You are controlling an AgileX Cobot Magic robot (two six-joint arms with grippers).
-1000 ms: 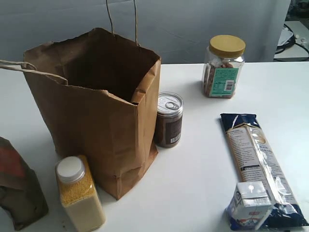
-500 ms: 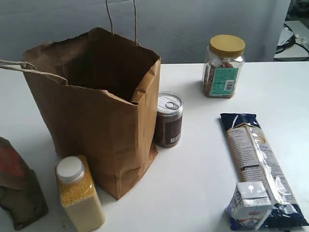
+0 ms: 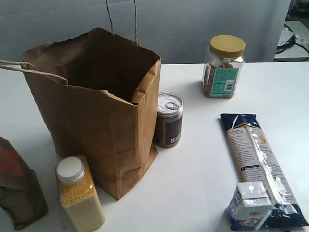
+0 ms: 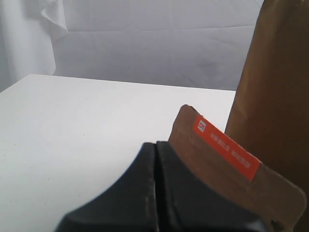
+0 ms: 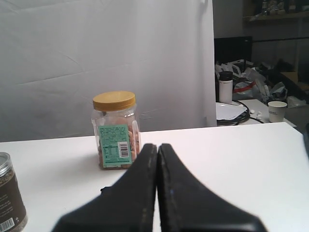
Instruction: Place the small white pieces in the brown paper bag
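The small white pieces show nowhere on the bench (image 3: 193, 179), so progress cannot be judged; the brown paper bag (image 3: 91, 121) stands open near its left edge. The left gripper (image 4: 155, 147) and right gripper (image 5: 157, 147) have jaws pressed together, empty.

You have: bag (image 3: 96, 125), creased matt kraft paper; can (image 3: 169, 126), shiny metal lid; jar (image 3: 223, 72), clear plastic, smooth yellow lid; bottle (image 3: 81, 198), clear plastic; pasta pack (image 3: 256, 159), glossy film; table (image 3: 193, 183), smooth matt white.

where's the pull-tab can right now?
Exterior view, near the middle: the pull-tab can stands upright just off the right side of the brown paper bag, with the yellow-lidded jar farther back to its right.
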